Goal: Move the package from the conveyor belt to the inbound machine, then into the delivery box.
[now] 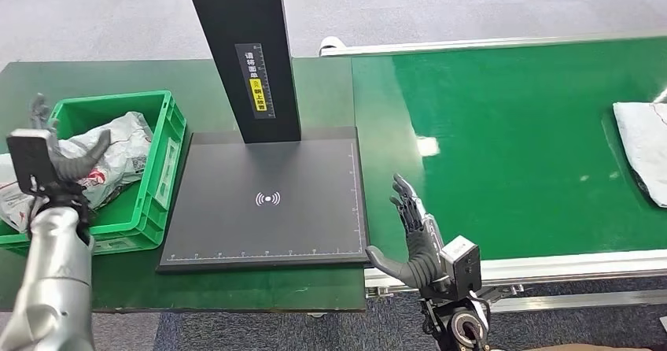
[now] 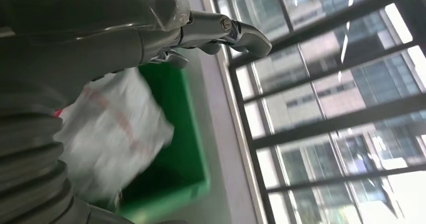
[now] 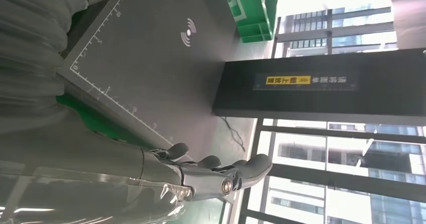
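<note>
Along the right side runs the long green conveyor belt (image 1: pixel 511 146), and a white plastic mailer package (image 1: pixel 643 158) lies flat at its far right edge, well apart from both hands. Left of the belt sits the flat black inbound machine plate (image 1: pixel 267 201) with its tall black post (image 1: pixel 244 52). Further left, the green plastic delivery crate (image 1: pixel 161 170) holds crumpled white mailer bags (image 1: pixel 118 150). Over the crate's near side, the left hand (image 1: pixel 59 150) is raised, fingers spread, holding nothing. Near the belt's front edge, the right hand (image 1: pixel 413 237) stands upright, fingers apart and empty.
</note>
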### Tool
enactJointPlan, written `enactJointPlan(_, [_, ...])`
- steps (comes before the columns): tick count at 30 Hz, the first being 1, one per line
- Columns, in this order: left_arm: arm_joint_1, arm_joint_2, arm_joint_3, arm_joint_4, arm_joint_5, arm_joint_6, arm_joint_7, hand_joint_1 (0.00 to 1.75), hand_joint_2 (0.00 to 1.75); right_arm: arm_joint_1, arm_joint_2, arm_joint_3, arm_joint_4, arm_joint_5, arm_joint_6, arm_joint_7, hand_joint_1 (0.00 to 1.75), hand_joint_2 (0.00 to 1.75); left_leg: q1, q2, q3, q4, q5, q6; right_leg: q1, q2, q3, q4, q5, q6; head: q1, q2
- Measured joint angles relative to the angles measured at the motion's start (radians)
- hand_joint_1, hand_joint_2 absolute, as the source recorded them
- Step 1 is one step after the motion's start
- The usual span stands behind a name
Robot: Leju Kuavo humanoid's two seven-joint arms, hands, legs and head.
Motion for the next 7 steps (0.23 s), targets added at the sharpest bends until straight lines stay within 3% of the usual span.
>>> enactJointPlan(7, [0.287, -0.146, -0.181, -0.24, 0.152, -0.007, -0.007, 0.0, 1.75, 0.012, 0.0, -0.013, 0.017, -0.01, -0.003, 0.003, 0.0, 1.75, -0.001, 0.0, 0.0, 0.0, -0.003, 0.002, -0.001, 0.0, 0.001, -0.001, -0.001, 0.001, 0.0, 0.0])
